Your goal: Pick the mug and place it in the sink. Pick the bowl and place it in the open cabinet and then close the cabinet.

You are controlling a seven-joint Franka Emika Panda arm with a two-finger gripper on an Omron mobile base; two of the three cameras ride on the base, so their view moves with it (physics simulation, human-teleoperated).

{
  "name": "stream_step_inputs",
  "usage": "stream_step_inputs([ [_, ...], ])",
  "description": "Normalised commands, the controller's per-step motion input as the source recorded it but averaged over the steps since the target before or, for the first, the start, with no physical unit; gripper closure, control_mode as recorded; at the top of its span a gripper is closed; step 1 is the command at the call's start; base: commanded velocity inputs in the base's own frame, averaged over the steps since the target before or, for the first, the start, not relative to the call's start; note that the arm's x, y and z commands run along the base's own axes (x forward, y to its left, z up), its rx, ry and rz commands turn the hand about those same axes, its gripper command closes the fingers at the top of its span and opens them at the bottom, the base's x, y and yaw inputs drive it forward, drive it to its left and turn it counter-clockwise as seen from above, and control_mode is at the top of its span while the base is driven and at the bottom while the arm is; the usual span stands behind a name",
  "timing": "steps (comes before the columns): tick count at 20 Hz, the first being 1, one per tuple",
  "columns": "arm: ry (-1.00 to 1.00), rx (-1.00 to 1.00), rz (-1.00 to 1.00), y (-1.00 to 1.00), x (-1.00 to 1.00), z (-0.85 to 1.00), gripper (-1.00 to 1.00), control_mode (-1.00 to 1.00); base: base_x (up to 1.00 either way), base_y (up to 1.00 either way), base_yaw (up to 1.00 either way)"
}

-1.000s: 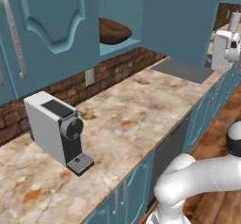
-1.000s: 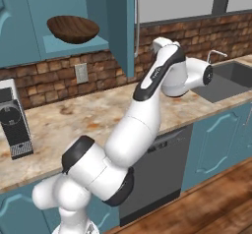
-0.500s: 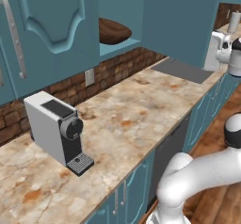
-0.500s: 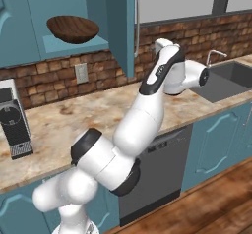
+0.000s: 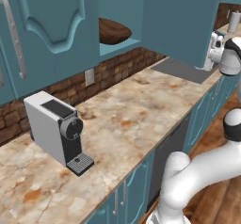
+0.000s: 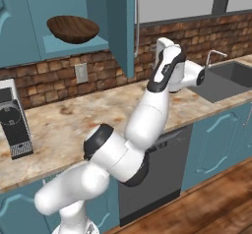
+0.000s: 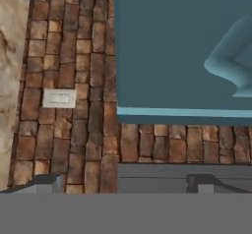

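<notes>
The bowl (image 6: 73,29) is round and shallow, dark brown like wood with faint ribs, and it sits on the pale teal shelf of the cabinet (image 6: 74,45). The cabinet door (image 6: 122,26) stands open, edge-on in the right base view, with a long silver handle (image 6: 136,17) behind it. In the left base view the same door (image 5: 181,18) is a broad flat teal panel, and the bowl (image 5: 113,31) is seen half hidden in the opening. The neighbouring closed door (image 5: 52,16) has a raised arched panel.

The counter (image 5: 122,124) is mottled beige and orange stone, and the wall behind it is red-brown brick (image 6: 59,80) with a white outlet (image 6: 81,73). A boxy white coffee machine (image 5: 56,131) with a dark front stands on the counter at the left.

The right base view shows the sink (image 6: 231,78), a dark grey rectangular basin with a thin chrome faucet (image 6: 212,57). The left base view shows the same dark grey basin (image 5: 181,70) at the far end of the counter.

The white arm rises from the base, bends at a dark elbow and reaches up toward the open door, with its wrist (image 6: 167,63) just right of the door's edge. In the hand view the camera looks at the brick wall and a teal arched panel (image 7: 182,46), and the gripper (image 7: 125,181) has its two dark fingertips (image 7: 49,181) far apart with nothing between them.
</notes>
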Motion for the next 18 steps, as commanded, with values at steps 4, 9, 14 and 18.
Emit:
stream_step_inputs([
  [4, 0.0, 0.09, 0.07, 0.07, 0.02, 0.0, -1.0, -1.0, 0.0, 0.0, 0.0],
  [9, 0.0, 0.08, 0.07, 0.25, -0.02, 0.0, -1.0, -1.0, 0.0, 0.0, 0.0],
  [14, 0.0, 0.02, 0.05, 0.44, -0.02, 0.0, -1.0, -1.0, 0.0, 0.0, 0.0],
  [18, 0.0, 0.01, 0.05, 0.39, -0.17, 0.0, -1.0, -1.0, 0.0, 0.0, 0.0],
])
